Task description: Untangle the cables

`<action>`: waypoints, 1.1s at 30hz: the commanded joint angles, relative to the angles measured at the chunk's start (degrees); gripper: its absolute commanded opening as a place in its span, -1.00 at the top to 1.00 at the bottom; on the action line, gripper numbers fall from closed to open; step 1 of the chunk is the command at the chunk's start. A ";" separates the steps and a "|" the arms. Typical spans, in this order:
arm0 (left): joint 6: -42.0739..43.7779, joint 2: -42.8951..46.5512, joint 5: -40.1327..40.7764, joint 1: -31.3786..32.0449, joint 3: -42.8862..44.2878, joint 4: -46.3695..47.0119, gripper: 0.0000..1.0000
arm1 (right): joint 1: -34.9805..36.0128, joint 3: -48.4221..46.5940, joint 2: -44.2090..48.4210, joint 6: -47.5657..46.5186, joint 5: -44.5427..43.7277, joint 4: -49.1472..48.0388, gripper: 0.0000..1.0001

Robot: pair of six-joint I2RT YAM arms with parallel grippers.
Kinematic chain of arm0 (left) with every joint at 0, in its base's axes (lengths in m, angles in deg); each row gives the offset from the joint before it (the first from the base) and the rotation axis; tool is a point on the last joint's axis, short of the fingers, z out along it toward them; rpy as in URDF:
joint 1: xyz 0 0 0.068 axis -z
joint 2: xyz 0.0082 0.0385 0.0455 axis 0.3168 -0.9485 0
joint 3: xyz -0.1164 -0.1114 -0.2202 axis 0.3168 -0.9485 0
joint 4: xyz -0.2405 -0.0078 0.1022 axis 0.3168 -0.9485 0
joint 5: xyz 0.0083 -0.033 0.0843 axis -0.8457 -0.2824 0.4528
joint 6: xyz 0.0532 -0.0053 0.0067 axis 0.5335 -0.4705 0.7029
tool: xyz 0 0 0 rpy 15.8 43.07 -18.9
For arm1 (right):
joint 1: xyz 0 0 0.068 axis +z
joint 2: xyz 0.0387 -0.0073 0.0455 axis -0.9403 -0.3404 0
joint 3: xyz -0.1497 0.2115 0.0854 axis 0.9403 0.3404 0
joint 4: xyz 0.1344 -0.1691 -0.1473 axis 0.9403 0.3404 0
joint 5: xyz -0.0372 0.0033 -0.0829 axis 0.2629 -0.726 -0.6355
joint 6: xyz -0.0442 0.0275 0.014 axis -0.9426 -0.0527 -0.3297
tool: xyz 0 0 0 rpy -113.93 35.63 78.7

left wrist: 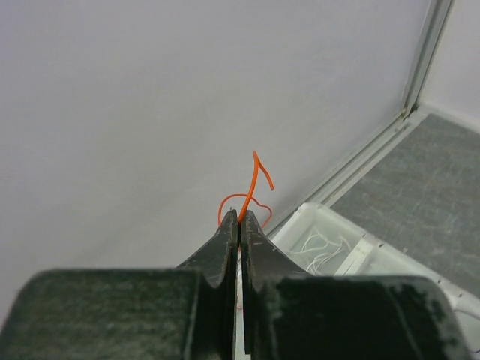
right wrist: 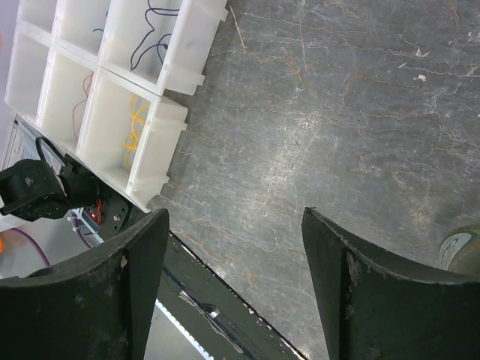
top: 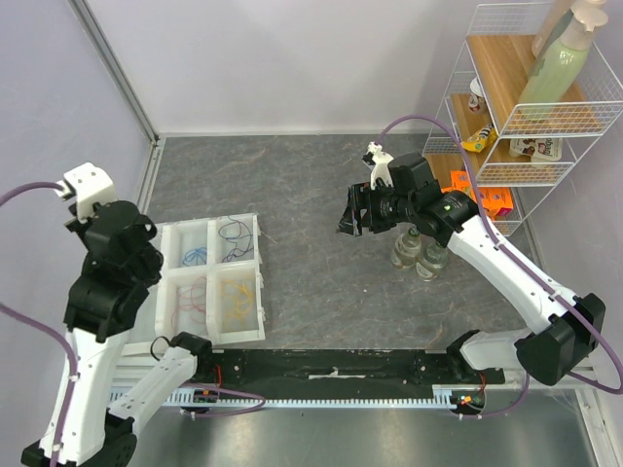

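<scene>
Cables lie mostly sorted in the white tray [top: 261, 292] at about 8 o'clock on the table [top: 341, 282]. One orange cable [left wrist: 251, 187] is pinched between the fully closed jaws of the left gripper [left wrist: 238, 219], raised near the tray's 9 o'clock edge. I judge it best to lower this springy wire deep into its compartment before opening, so it does not jump out. Only the left wrist view shows this pinch and a white cable [left wrist: 322, 247], while the right wrist view shows the right gripper [right wrist: 234, 217] wide open and empty.

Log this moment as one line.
left jaws: shut on orange wire | right jaws: open, empty, over table | tray: holds other wires
</scene>
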 commanded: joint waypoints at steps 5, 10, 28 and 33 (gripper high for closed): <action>-18.50 1.73 -1.78 -1.10 -13.02 -12.30 0.97 | -0.12 -0.27 1.81 0.05 0.00 -0.34 -0.58; -20.40 2.18 -4.95 -4.78 -19.79 -9.09 0.97 | -0.12 -0.01 1.63 -0.04 -0.09 0.01 -0.57; -60.11 -5.28 -22.44 -20.33 -19.96 -33.24 0.97 | -0.12 -0.53 1.99 0.49 -0.45 0.53 -0.57; -60.55 -11.44 -23.42 -23.86 -23.04 -31.05 0.97 | -0.12 -2.02 2.25 -0.30 -0.62 2.20 -0.58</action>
